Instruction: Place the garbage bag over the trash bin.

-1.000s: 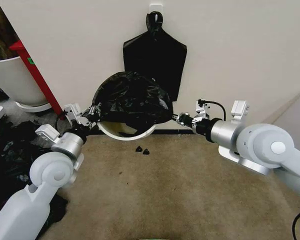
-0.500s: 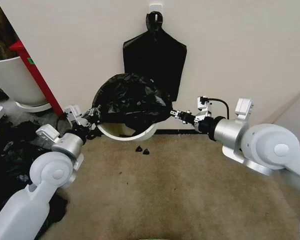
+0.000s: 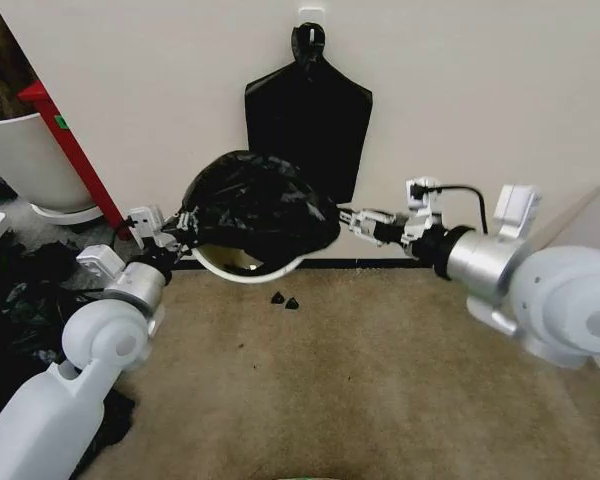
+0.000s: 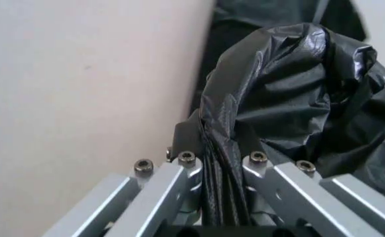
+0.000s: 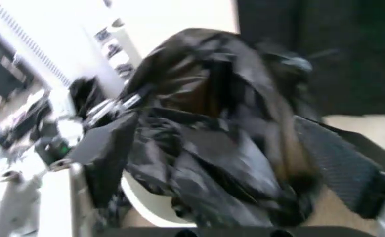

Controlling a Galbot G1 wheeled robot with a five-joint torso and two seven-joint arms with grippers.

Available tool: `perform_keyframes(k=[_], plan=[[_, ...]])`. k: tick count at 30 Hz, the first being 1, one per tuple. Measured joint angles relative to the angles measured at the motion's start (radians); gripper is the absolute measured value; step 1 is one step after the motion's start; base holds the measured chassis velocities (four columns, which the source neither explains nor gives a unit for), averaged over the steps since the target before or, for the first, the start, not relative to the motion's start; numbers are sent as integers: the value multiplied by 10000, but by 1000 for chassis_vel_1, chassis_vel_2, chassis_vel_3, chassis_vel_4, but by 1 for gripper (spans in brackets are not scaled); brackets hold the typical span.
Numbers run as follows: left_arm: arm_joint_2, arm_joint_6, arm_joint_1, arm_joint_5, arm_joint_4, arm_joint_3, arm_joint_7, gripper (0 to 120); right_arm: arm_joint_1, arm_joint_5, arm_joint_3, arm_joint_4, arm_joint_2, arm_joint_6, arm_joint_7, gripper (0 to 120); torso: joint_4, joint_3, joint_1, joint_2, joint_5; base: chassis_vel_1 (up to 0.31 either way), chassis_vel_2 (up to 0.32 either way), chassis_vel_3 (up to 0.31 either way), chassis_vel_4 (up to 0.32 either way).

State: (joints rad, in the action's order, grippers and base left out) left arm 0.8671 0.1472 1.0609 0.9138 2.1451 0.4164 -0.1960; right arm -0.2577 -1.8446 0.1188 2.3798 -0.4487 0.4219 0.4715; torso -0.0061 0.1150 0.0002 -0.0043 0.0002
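Observation:
The glossy black garbage bag (image 3: 258, 205) lies draped over the top of the off-white trash bin (image 3: 248, 269), whose front rim shows beneath it against the wall. My left gripper (image 3: 176, 233) is at the bag's left edge, shut on a fold of film (image 4: 222, 197). At the bag's right edge is my right gripper (image 3: 346, 220). In the right wrist view its fingers (image 5: 103, 148) stand wide apart, with the bag (image 5: 219, 148) bulging between and ahead of them and the bin's rim (image 5: 143, 202) below.
A flat black bag bundle (image 3: 308, 110) hangs from a wall hook right behind the bin. A large white tub (image 3: 25, 160) and a red bar (image 3: 75, 150) stand at the left, above a heap of black bags (image 3: 20, 300). Two small black bits (image 3: 285, 300) lie on the carpet.
My right gripper has risen and opened at the bag's edge. The bag covers the bin about as widely as before. The left gripper still grips the bag.

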Motion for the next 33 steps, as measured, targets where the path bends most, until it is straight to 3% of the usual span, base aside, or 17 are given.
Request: perform_keyframes(k=[5,8,11,16,17,21,33], plan=[[-226,-212,-84,-498,144,-96,406,4,1375,442,957,-373,-662,1330,-779,100,0,1,0,0,0,0,0,0,0],[-267,-272,-92,-639,168,-112,512,4,1895,446,1418,-445,-976,1556,-694,100,1,1,0,0,0,0,0,0,0],[-364,-487,-69,-947,247,-129,810,4,3198,32,2530,-826,-1803,2023,42,100,6,1,0,0,-3,0,0,0,0],[-408,-690,-41,-1206,265,-121,1056,4,4065,-1320,3071,-1176,-2158,2440,1233,100,2,1,0,0,-2,0,0,0,0],[-408,-690,-41,-1206,265,-121,1056,4,4065,-1320,3071,-1176,-2158,2440,1233,100,2,1,0,0,-2,0,0,0,0],[-417,-1040,37,-1534,266,-87,1343,4,4657,-3552,3116,-1872,-2352,2975,2089,99,2,1,0,0,-4,0,0,0,0],[-465,-1542,232,-1743,316,58,1804,4,4578,-4084,3503,-2787,-2360,3137,1415,98,3,1,0,0,-2,0,0,0,0]])
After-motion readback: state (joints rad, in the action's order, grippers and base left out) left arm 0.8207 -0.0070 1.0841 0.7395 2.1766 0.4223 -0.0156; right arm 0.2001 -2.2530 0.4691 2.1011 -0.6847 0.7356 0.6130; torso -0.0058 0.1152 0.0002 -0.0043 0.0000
